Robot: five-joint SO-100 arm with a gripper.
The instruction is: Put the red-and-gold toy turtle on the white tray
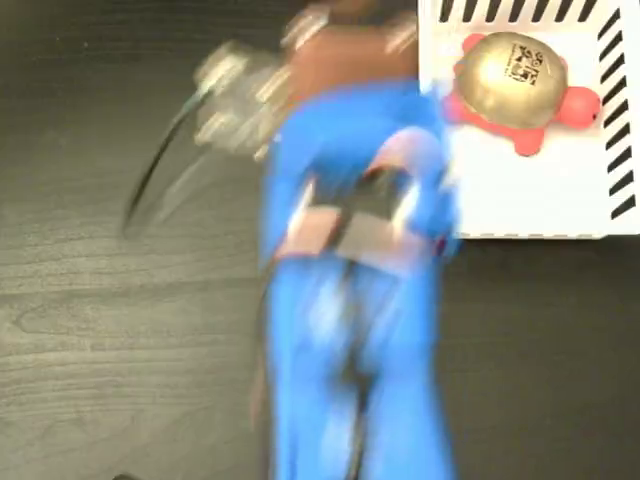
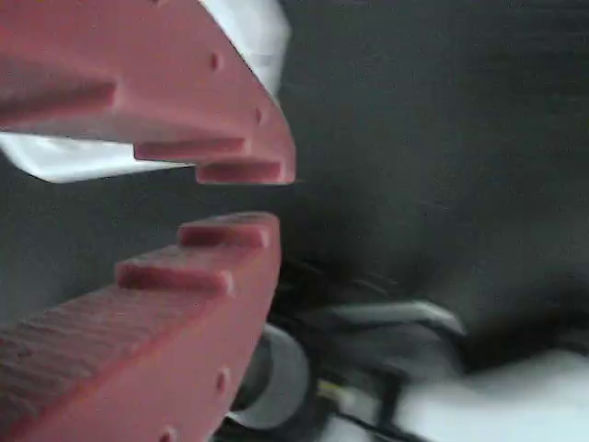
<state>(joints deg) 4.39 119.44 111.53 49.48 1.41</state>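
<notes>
Red-and-gold toy turtle (image 1: pixel 517 88) resting on white tray (image 1: pixel 530 205), blurred blue arm (image 1: pixel 350 330) alongside, red gripper (image 2: pixel 262 196) empty, jaws slightly parted

Turtle (image 1: pixel 513 85) sits on the tray (image 1: pixel 530 195), up in the top right corner of the fixed view, close to the tray's back and right edges. The tray lies on the table (image 1: pixel 100 330) at the right side, its near edge running across about halfway down. Left of the tray, the arm (image 1: pixel 350 300) rises from the bottom edge through the middle, blurred, overlapping the tray's left edge. In the wrist view, the gripper (image 2: pixel 267 198) fills the left, nothing between its fingers, with the tray (image 2: pixel 92 157) behind them.
</notes>
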